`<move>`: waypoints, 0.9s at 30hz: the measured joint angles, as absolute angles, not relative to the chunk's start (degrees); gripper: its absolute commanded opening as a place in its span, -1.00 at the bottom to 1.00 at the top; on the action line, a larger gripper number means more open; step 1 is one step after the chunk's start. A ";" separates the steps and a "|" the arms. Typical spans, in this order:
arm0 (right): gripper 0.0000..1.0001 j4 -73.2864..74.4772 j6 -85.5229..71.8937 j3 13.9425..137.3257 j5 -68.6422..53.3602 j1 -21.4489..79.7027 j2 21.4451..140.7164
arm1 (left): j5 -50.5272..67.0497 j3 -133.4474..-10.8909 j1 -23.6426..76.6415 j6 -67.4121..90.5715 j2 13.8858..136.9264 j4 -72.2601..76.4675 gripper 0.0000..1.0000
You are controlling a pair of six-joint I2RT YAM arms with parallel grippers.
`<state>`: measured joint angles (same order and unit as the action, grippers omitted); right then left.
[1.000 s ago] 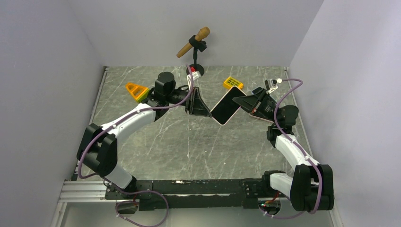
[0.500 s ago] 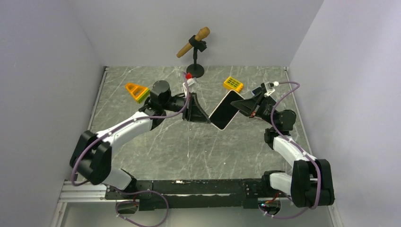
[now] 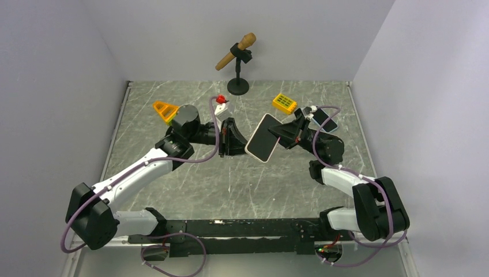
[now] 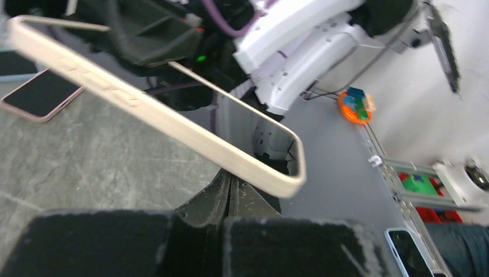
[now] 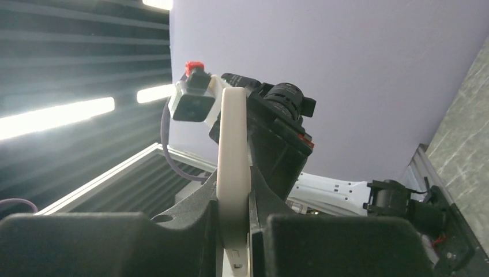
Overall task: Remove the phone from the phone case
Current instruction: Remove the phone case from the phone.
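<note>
Up off the counter (image 3: 259, 184), the phone case (image 3: 263, 137) hangs tilted between the two arms. The right gripper (image 3: 282, 135) has its jaws pinching the case's right edge, which shows edge-on in the right wrist view. The left gripper (image 3: 235, 138) sits at the case's opposite side, jaws pressed together on nothing. The case's rim lies just past their tips; whether it touches them cannot be told. The phone (image 3: 326, 120) is still in the case.
</note>
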<state>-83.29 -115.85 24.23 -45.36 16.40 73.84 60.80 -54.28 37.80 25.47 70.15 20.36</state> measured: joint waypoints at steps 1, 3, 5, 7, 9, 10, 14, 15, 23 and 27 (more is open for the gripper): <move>-1.00 -83.29 -115.46 24.14 -45.17 16.40 73.67 | 58.92 -54.74 37.98 25.26 70.54 18.74 -0.57; -1.00 -83.29 -114.04 24.01 -45.15 16.19 73.43 | 55.66 -54.70 38.11 25.54 70.76 16.29 -0.01; -1.00 -83.29 -112.42 23.81 -45.08 15.88 73.43 | 52.34 -52.62 38.15 27.73 69.43 15.68 0.34; -1.00 -83.31 -110.80 23.27 -44.73 15.53 73.41 | 49.17 -47.20 38.13 31.27 65.63 17.10 0.48; -1.00 -83.26 -108.81 22.35 -43.46 15.40 73.41 | 46.26 -39.77 38.24 36.10 59.55 19.22 0.48; -1.00 -83.26 -107.83 21.85 -42.74 15.40 73.38 | 44.60 -36.34 38.44 38.94 56.45 20.69 0.43; -1.00 -82.85 -103.79 19.90 -38.74 16.10 72.36 | 38.41 -30.83 40.21 47.81 50.70 26.02 0.38; -1.00 -82.48 -102.45 19.70 -37.32 16.56 71.72 | 37.01 -30.83 40.77 49.01 50.65 27.14 0.40; -1.00 -76.14 -92.51 19.70 -29.74 21.71 63.88 | 28.93 -32.40 45.95 54.59 53.84 32.73 0.05; -1.00 -72.05 -89.06 19.75 -27.14 22.90 61.30 | 27.77 -32.82 47.44 56.10 57.52 36.12 -0.26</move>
<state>-72.05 -89.06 19.75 -27.14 22.90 61.30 27.77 -32.82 47.44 56.10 57.52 36.12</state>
